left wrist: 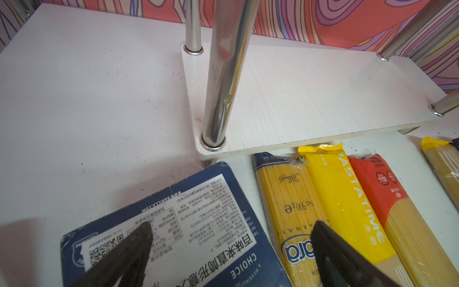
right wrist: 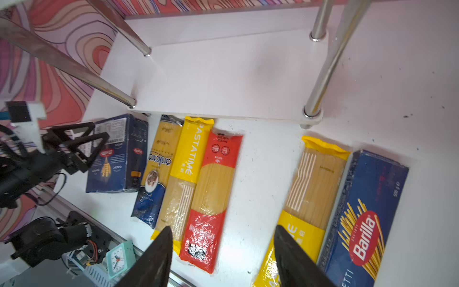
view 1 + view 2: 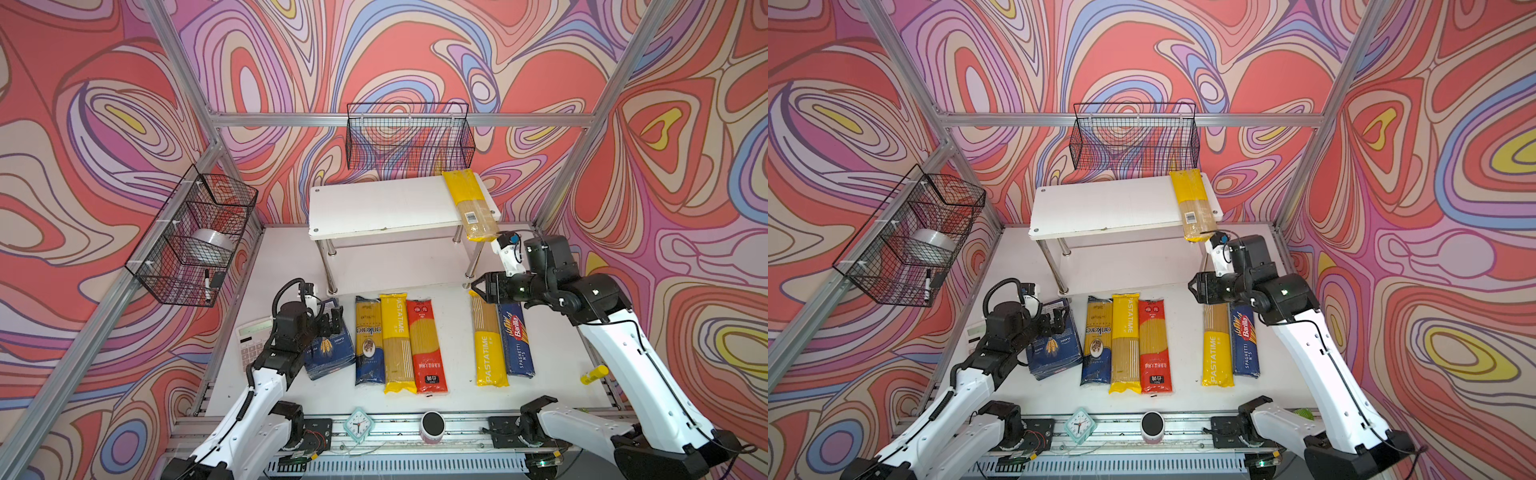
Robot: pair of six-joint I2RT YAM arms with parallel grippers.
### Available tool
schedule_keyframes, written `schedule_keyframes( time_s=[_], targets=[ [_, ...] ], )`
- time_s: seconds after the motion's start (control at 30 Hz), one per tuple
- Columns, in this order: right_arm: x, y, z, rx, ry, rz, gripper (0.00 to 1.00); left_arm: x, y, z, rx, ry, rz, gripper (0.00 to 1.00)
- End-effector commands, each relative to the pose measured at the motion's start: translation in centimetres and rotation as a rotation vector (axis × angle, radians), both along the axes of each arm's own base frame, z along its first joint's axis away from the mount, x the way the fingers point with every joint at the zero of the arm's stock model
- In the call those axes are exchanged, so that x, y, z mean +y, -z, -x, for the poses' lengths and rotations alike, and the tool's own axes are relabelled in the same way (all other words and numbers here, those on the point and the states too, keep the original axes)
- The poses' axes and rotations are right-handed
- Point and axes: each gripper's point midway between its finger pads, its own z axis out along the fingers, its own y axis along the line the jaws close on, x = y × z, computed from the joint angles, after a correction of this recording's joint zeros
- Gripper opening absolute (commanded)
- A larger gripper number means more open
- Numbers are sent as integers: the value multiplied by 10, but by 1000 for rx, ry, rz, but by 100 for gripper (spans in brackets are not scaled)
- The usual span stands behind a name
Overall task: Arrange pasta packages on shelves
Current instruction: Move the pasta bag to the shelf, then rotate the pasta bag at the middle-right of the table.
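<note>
Nearest the camera, a mint clock (image 3: 358,424) and a small black-topped cylinder (image 3: 432,426) stood on the front rail. Beyond them, six pasta packages lay side by side on the white table (image 3: 455,353), their long sides running toward the rack. From the robot's left these were a wide Barilla box (image 3: 332,357), a dark-blue bag (image 3: 368,345), a PASTATIME bag (image 3: 397,345) and a red bag (image 3: 426,349). After a gap came a second PASTATIME bag (image 3: 489,349) and a narrow Barilla box (image 3: 517,340).

The left gripper (image 3: 332,322) hovered over the far end of the wide Barilla box, its fingers (image 1: 134,248) spread and clasping nothing. The right gripper (image 3: 478,286) hung above the far ends of the second PASTATIME bag and the narrow Barilla box, its jaws likewise apart and empty.

Farther back stood the shelves (image 3: 374,212). A yellow barcode bag (image 3: 469,203) lay across the right end of the top board, its near end overhanging the front edge, close to the right arm's wrist. A black wire basket (image 3: 409,137) hung on the back wall.
</note>
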Motion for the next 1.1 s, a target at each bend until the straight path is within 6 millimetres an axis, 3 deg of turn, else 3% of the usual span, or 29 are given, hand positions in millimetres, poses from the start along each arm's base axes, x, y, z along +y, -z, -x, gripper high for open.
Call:
schedule_keyframes(
  time_s=[0.0,0.3,0.47,0.73,1.07],
  targets=[
    [-15,23,-5,35,92,52,66,-2,-1,2,-15,1,15,100],
    [-44,96,-14,122,306,152,68,-2,0,2,-14,3,14,100],
    [-45,132,-18,173,333,168,70,-3,-1,2,-16,5,16,100],
    [-51,171,-25,211,380,212,72,-3,-1,2,-14,7,15,100],
    [-56,196,-28,263,404,269,74,-2,0,3,-12,0,14,100]
  ],
)
